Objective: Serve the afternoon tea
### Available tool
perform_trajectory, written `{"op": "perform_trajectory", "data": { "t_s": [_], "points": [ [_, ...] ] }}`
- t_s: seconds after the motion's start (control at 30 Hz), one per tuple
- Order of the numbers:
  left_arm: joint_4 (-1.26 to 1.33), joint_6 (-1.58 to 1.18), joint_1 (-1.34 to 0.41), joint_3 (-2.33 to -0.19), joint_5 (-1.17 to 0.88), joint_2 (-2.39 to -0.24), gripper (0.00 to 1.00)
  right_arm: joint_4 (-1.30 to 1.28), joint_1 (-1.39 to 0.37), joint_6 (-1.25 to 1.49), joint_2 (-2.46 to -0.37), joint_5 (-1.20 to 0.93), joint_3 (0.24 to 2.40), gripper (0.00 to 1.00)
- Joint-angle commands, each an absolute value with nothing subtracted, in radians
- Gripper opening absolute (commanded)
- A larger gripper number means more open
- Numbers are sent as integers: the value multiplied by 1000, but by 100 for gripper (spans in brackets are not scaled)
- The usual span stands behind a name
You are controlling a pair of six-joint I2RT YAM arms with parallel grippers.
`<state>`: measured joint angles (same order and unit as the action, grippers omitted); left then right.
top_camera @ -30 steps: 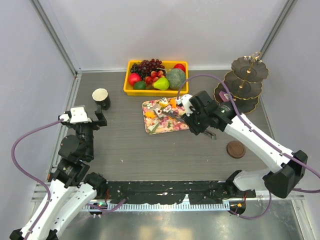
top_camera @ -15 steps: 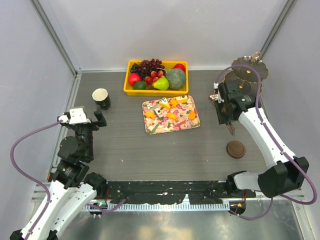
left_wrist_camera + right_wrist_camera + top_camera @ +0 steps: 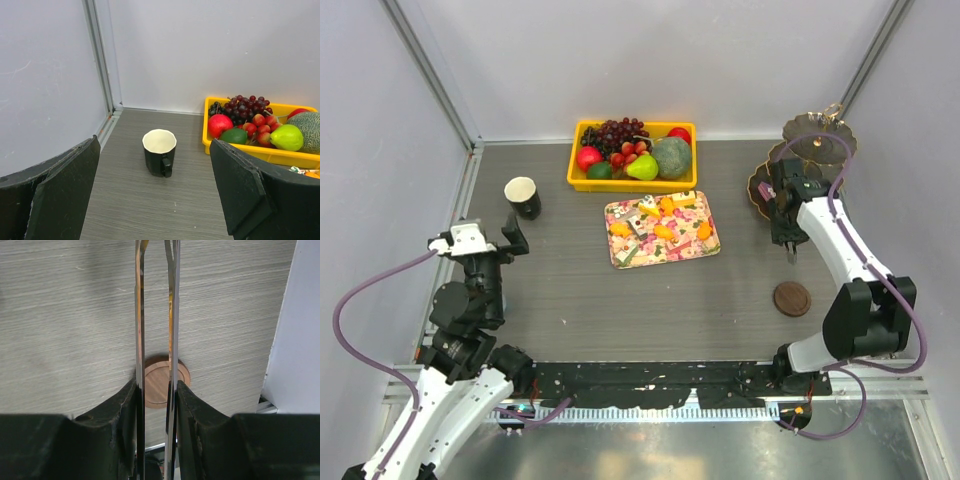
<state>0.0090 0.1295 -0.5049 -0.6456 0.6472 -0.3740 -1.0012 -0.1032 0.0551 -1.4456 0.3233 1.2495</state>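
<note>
The right gripper (image 3: 156, 390) hung well to the right of the floral tray (image 3: 685, 250), close beside the three-tier stand (image 3: 820, 135). Its fingers were partly closed on a pair of thin metal tongs (image 3: 139, 315) — whether the tongs carried anything could not be told. The orange pastries (image 3: 663, 231) and cake pieces (image 3: 636, 225) lay on the tray. Left of the tray, the left gripper (image 3: 157, 195) gaped wide with nothing in it (the black cup (image 3: 160, 152) stood upright ahead of it). A brown coaster (image 3: 792, 298) lay right of the tray, nearer the arms.
</note>
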Motion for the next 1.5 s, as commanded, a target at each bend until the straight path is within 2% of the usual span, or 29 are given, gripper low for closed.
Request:
{"op": "perform_trajectory", "data": {
  "t_s": [0.0,0.4,0.6,0.73,0.83,1.13,1.47],
  "points": [
    [84,152,-514,-635,669,-357,99,-924,-72,78,-1482,394,1255,15],
    [107,170,-526,-623,680,-339,99,-827,-34,81,-1595,460,1279,14],
    [110,178,-526,-621,683,-334,99,-808,-31,67,-1635,405,1298,15],
    [110,178,-526,-623,681,-336,99,-808,-28,77,-1644,410,1293,22],
    [110,176,-526,-621,681,-337,99,-808,-28,86,-1635,405,1284,34],
    [110,181,-526,-621,683,-347,99,-822,-26,87,-1565,396,1266,49],
    [110,190,-526,-623,689,-354,99,-903,-28,126,-1462,344,1239,49]
  ]
}}
